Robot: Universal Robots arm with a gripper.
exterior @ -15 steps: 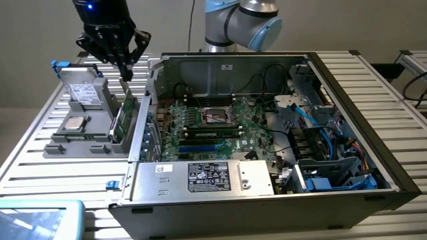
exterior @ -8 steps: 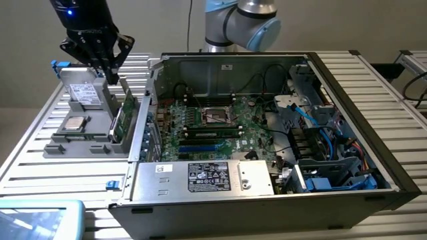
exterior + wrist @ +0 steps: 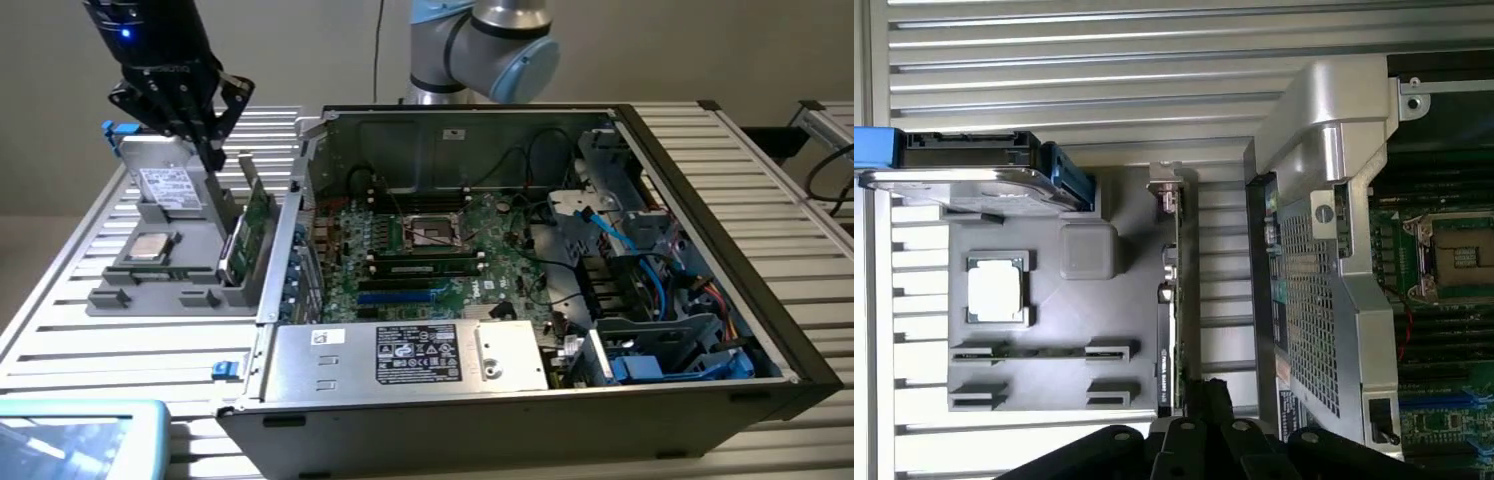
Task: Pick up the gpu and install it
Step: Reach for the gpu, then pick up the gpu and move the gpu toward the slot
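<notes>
The gpu (image 3: 254, 225) stands on edge in a grey parts holder (image 3: 147, 290) at the exterior view's left, just outside the open computer case (image 3: 694, 200). From the wrist it appears edge-on as a thin green card (image 3: 1172, 290) with its silver bracket at one end. My black gripper (image 3: 211, 150) hangs above the holder, close over the gpu's upper end and beside the hard drive. Its fingers (image 3: 1199, 395) are shut together and hold nothing. The motherboard (image 3: 414, 260) lies exposed inside the case, with blue slots (image 3: 400, 295) near its front.
The holder also carries a silver hard drive (image 3: 167, 190) and a square processor (image 3: 150, 247). A power supply (image 3: 414, 355) fills the case's front, with cables and drive bays (image 3: 641, 290) toward the exterior view's right. A light blue box (image 3: 80, 435) sits at the front left.
</notes>
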